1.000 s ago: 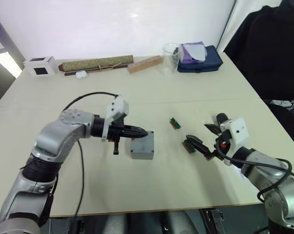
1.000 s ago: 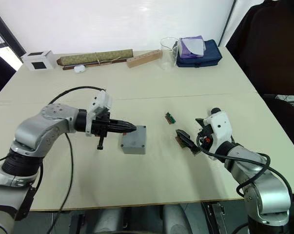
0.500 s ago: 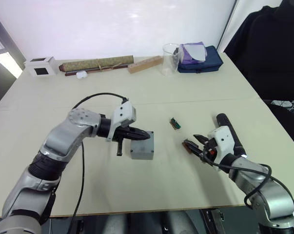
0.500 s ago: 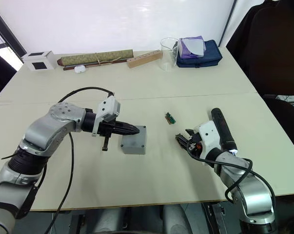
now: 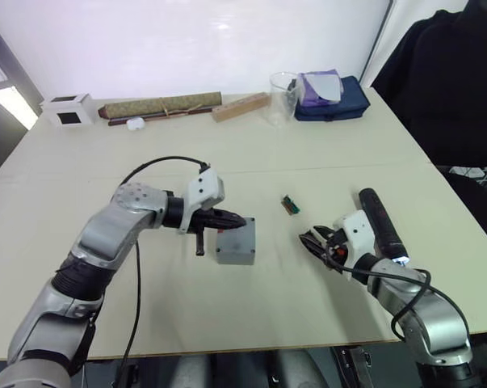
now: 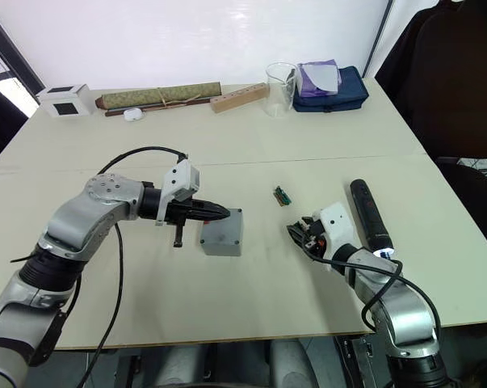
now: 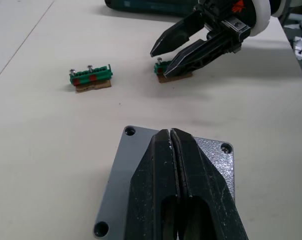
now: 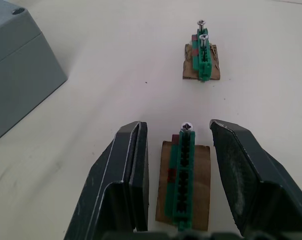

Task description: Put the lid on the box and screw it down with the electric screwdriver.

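Note:
The grey box (image 5: 236, 242) stands mid-table with the lid (image 7: 118, 195) on top, its corner screw holes showing. My left gripper (image 5: 239, 221) is shut, its tips lying over the lid. My right gripper (image 5: 308, 238) is open low over the table, its fingers either side of a green screw holder (image 8: 183, 185) on a cardboard scrap, with one screw standing at its end. The black electric screwdriver (image 5: 380, 225) lies on the table beside my right wrist, free of both grippers.
A second green screw holder (image 5: 289, 204) lies between the box and my right gripper. Along the far edge are a white cube (image 5: 68, 109), a brown roll (image 5: 158, 105), a wooden block (image 5: 239, 106), a clear cup (image 5: 283, 95) and a blue pouch (image 5: 332, 97).
My right gripper has dropped to the table and now straddles the near screw holder, and the screwdriver lies flat beside it. My left gripper has barely moved, still over the lid.

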Robot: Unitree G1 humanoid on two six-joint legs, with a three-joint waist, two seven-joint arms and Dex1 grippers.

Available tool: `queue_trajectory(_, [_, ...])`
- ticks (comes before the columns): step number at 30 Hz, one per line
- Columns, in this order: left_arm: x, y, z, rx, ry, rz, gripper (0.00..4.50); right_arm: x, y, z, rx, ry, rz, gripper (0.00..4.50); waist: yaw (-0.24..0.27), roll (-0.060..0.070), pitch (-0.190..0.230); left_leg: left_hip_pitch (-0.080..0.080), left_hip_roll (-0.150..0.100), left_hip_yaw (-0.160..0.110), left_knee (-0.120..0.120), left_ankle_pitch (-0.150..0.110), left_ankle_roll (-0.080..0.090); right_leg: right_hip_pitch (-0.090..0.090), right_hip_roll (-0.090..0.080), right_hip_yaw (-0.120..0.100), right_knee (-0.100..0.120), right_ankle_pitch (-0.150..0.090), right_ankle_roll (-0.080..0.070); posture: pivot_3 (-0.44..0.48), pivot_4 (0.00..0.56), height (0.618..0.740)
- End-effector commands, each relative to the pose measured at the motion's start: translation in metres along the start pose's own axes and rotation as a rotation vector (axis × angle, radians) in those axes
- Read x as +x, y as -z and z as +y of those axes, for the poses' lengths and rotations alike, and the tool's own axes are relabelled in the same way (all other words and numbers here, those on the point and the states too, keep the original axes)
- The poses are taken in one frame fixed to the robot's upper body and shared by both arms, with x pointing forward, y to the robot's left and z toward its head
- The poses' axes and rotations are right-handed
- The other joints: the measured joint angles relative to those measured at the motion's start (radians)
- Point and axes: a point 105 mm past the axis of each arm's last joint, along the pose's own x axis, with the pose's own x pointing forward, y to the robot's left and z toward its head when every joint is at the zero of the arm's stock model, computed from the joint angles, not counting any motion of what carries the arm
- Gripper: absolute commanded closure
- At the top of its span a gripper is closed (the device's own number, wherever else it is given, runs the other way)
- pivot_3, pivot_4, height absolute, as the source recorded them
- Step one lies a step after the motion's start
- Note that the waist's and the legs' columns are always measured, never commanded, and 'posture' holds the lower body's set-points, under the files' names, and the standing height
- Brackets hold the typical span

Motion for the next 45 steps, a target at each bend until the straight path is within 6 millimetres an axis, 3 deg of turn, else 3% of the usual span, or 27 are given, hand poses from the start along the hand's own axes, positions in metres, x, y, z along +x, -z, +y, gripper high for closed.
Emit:
queue_trajectory(1, [-0.003, -0.005, -0.001, 0.038, -0.015, -0.016, 4.5, 0.0, -0.01, -0.001, -0.035, -0.001, -0.044, 2.28, 0.0, 0.0, 0.0, 0.0, 0.0, 0.0, 0.0, 0.0, 0.0, 0.0, 0.0, 0.0, 0.0, 0.0, 0.0, 0.0, 0.15, 0.74])
queue_trajectory(2, [-0.002, -0.004, -0.001, 0.038, -0.016, -0.016, 4.5, 0.0, -0.009, -0.001, -0.036, -0.001, -0.044, 2.28, -0.001, 0.0, 0.0, 0.0, 0.0, 0.0, 0.0, 0.0, 0.0, 0.0, 0.0, 0.0, 0.0, 0.0, 0.0, 0.0, 0.15, 0.74])
queue_trajectory(5, [-0.003, -0.003, -0.001, 0.036, -0.018, -0.017, 4.5, 0.0, -0.009, -0.002, -0.038, 0.0, -0.046, 3.05, -0.002, 0.0, 0.0, 0.0, 0.0, 0.0, 0.0, 0.0, 0.0, 0.0, 0.0, 0.0, 0.0, 0.0, 0.0, 0.0, 0.15, 0.74])
queue_trajectory(8, [-0.003, -0.002, 0.0, 0.034, -0.019, -0.019, 4.5, 0.002, -0.009, -0.002, -0.042, 0.002, -0.047, 4.25, -0.002, 0.0, 0.0, 0.0, 0.0, 0.0, 0.0, 0.0, 0.0, 0.0, 0.0, 0.0, 0.0, 0.0, 0.0, 0.0, 0.15, 0.74])
queue_trajectory(9, [-0.002, -0.002, 0.0, 0.034, -0.02, -0.019, 4.5, 0.002, -0.009, -0.002, -0.042, 0.003, -0.048, 4.45, -0.002, 0.0, 0.0, 0.0, 0.0, 0.0, 0.0, 0.0, 0.0, 0.0, 0.0, 0.0, 0.0, 0.0, 0.0, 0.0, 0.15, 0.74])
queue_trajectory(18, [-0.002, -0.001, 0.003, 0.026, -0.027, -0.021, 4.5, -0.001, -0.016, 0.001, -0.054, -0.002, -0.068, 4.45, -0.001, 0.0, 0.0, 0.0, 0.0, 0.0, 0.0, 0.0, 0.0, 0.0, 0.0, 0.0, 0.0, 0.0, 0.0, 0.0, 0.15, 0.74])
queue_trajectory(27, [-0.015, -0.002, 0.017, -0.044, -0.093, -0.069, 4.5, -0.014, -0.05, 0.0, -0.129, -0.018, -0.148, 4.45, -0.003, 0.0, 0.0, 0.0, 0.0, 0.0, 0.0, 0.0, 0.0, 0.0, 0.0, 0.0, 0.0, 0.0, 0.0, 0.0, 0.15, 0.74])
queue_trajectory(35, [-0.047, 0.005, 0.028, -0.133, -0.188, -0.09, 4.5, 0.002, -0.099, 0.043, -0.154, -0.22, -0.309, 4.45, -0.006, 0.0, 0.0, 0.001, 0.001, -0.001, 0.0, 0.0, 0.0, 0.0, 0.001, 0.0, 0.0, 0.0, 0.0, 0.0, 0.15, 0.74])
queue_trajectory(40, [-0.06, 0.012, 0.019, -0.175, -0.225, -0.086, 4.5, 0.023, -0.094, 0.067, -0.189, -0.322, -0.294, 4.45, 0.0, 0.0, 0.0, 0.0, 0.0, -0.001, -0.001, 0.0, 0.0, 0.0, 0.0, -0.001, 0.0, 0.0, 0.0, 0.0, 0.15, 0.74])
queue_trajectory(45, [-0.062, 0.016, 0.009, -0.211, -0.233, -0.094, 4.5, 0.032, -0.08, 0.079, -0.214, -0.377, -0.265, 4.45, 0.001, -0.001, 0.0, 0.0, 0.0, -0.001, 0.0, 0.0, 0.0, 0.0, -0.001, -0.001, 0.0, 0.0, 0.0, 0.0, 0.15, 0.74])
